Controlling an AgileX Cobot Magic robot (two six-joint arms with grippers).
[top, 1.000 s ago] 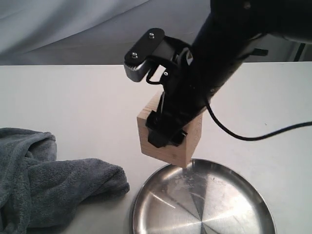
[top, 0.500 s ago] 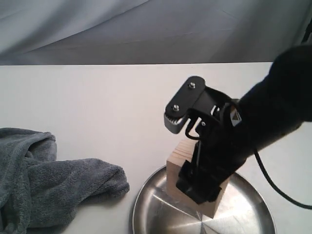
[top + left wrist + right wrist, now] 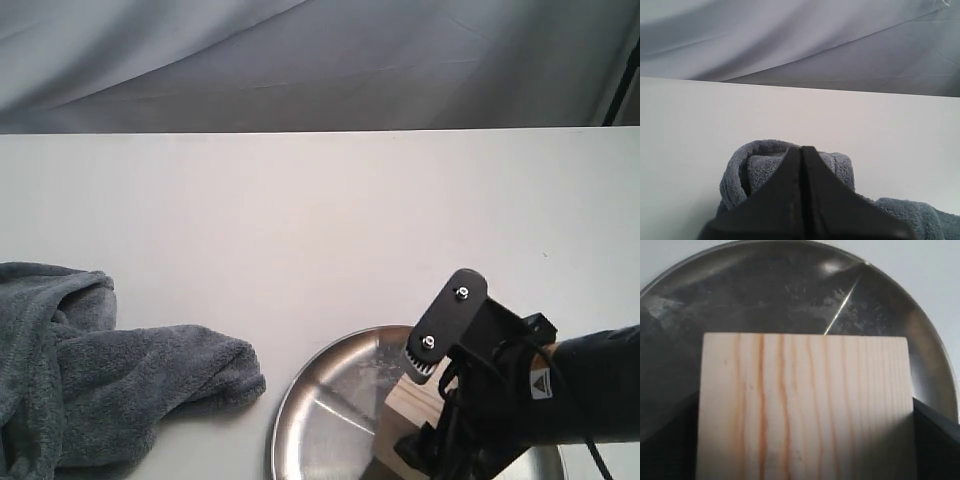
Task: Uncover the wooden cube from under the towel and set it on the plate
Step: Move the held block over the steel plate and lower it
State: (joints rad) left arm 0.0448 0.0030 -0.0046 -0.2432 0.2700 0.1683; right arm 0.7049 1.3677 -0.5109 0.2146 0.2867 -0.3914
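Exterior view: right gripper, fingers clamped on the cube, has dropped to lower right, low over the plate (release next, I'd say).

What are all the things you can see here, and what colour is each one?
table: one, white, under everything
sheet: one, pale grey, hanging behind the table
towel: one, dark grey-blue, bunched up on the table at the near left of the exterior view
plate: one, shiny silver, on the table at the near right, apart from the towel
cube: one, pale wood with orange grain lines, over the plate; whether it touches the plate I cannot tell
right gripper: one, black, shut on the cube above the plate
left gripper: one, black, fingers pressed together, held up over the table, short of the towel
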